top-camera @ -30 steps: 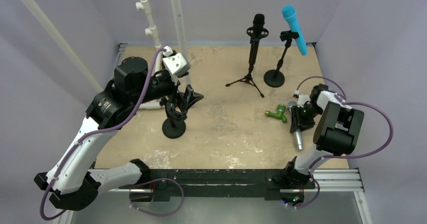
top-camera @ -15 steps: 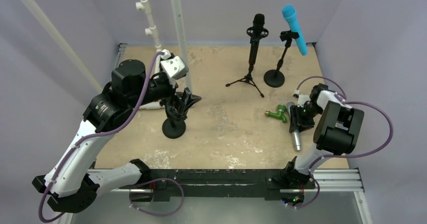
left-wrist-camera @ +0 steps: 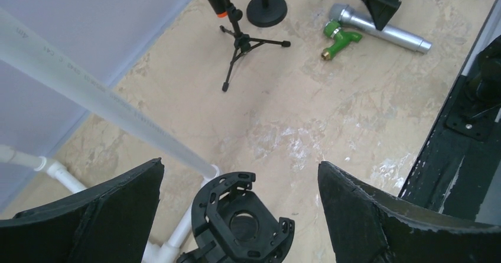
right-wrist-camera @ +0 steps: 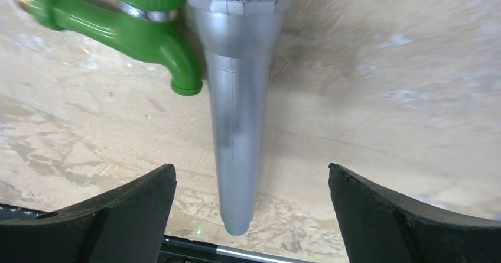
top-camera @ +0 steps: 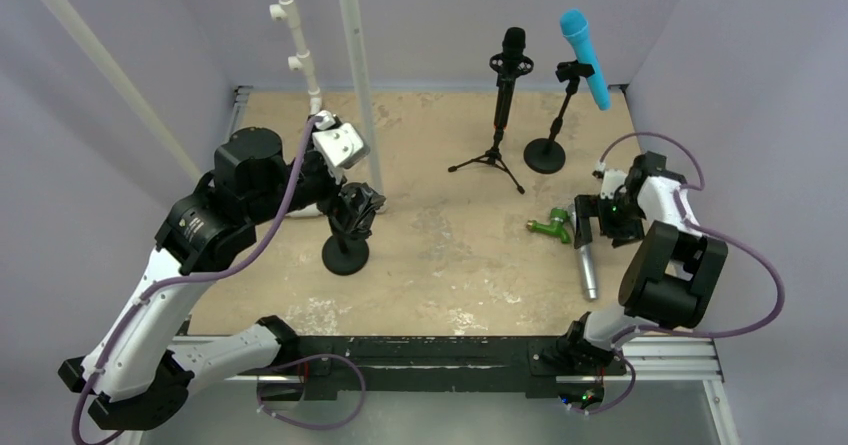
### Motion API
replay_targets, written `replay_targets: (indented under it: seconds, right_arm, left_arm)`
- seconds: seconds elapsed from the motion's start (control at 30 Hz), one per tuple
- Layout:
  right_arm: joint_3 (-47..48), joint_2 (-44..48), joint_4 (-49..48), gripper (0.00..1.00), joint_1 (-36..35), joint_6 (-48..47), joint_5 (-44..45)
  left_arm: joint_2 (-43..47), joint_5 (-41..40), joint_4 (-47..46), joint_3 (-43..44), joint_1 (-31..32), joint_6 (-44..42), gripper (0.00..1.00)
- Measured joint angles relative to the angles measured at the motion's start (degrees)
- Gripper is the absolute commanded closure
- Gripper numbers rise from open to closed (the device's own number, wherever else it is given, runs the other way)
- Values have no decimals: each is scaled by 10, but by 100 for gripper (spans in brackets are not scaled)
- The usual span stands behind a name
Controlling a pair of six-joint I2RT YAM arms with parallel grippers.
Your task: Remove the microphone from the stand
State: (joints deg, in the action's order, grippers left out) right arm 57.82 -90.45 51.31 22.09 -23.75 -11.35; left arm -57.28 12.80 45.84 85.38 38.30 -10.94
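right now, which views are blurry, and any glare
Right wrist view: slightly smeared, silver microphone and green tap soft-edged. Left wrist view: sharp, table texture clear. Top external view: crisp, even light, faint shadows, no harsh glare.

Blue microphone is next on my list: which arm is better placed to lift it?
Right, likely: right gripper open, nearer the blue microphone; left gripper across, over the empty holder.

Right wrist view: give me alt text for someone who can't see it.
A silver microphone lies flat on the tan table, its handle pointing toward the camera between the open black fingers of the right gripper, which do not touch it. A green plastic tap lies beside the microphone's mesh head at upper left.
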Motion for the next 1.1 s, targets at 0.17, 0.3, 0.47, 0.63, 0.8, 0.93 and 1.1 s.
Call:
replay_targets:
  seconds: [0.17, 0.3, 0.47, 0.63, 0.8, 0.93, 1.1]
  right_arm:
    - [66, 67, 36, 1, 1, -2, -23]
    - [108, 106, 78, 1, 0, -6, -74]
    - [154, 149, 124, 2, -36, -8, -133]
    - [193, 189, 132, 3, -141, 3, -158]
    - [206, 204, 132, 4, -204, 16, -188]
    - [207, 205, 128, 4, -233, 21, -199]
    - [207, 210, 119, 4, -253, 23, -222]
  left_arm:
    - [15, -38, 31, 0, 0, -33, 0]
    - [33, -85, 54, 0, -1, -54, 0]
    - [62, -103, 81, -10, -57, -67, 0]
    - [105, -71, 92, -47, -141, -69, 0]
    - [178, -32, 82, -141, -184, -66, 0]
    - [219, -16, 66, -208, -212, -57, 0]
    - [252, -1, 42, -277, -239, -42, 0]
